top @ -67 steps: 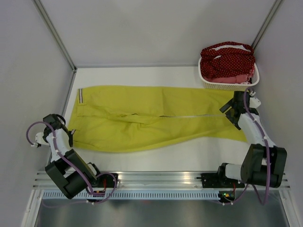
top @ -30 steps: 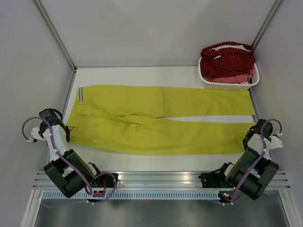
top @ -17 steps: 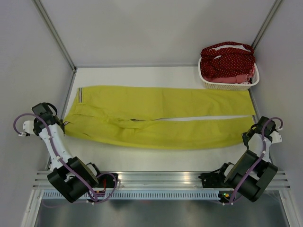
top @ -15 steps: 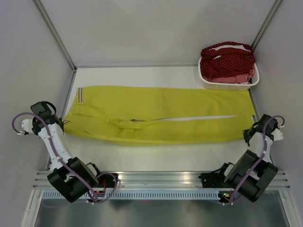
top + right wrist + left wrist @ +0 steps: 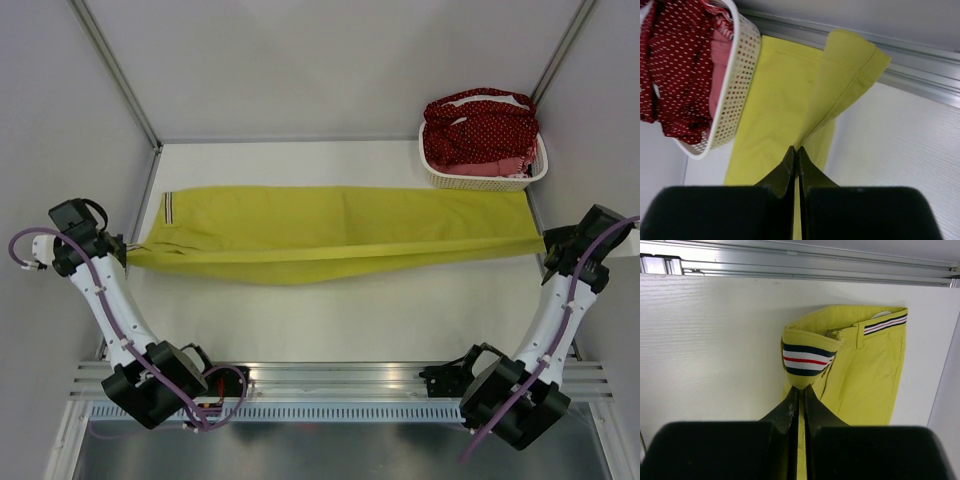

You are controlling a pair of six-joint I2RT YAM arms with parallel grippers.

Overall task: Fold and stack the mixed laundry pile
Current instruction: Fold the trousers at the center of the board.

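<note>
Yellow-green trousers [image 5: 340, 225]: we are seeing them stretched across the middle of the white table [image 5: 350, 320], the far leg lying flat and the near leg being carried above it.
Left gripper [image 5: 800, 390]: its jaws are pinching tight on the near corner of the striped waistband [image 5: 807, 359], which is curling over the fingertips; it is holding that corner off the table at the left edge.
Why the left hold: we are judging that gripping the waist corner is letting the near half travel over the far half without bunching.
Fold line: the cloth between the two grips is hanging taut with a shallow sag left of the middle, so we are taking the lengthwise fold as under way and not yet laid down.
Long axis: it is running left to right across the table, waist pointing left and hems pointing right.
Right gripper [image 5: 796, 150]: its jaws are closing flat on the near leg just below its hem [image 5: 850, 55], raised near the basket's front.
Why the right hold: we are judging that tension from both ends is helping edge land on edge.
White perforated basket [image 5: 480, 182]: it is sitting in the far right corner, holding the dark red white-dotted cloth [image 5: 478, 128] and a pink piece [image 5: 495, 168].
</note>
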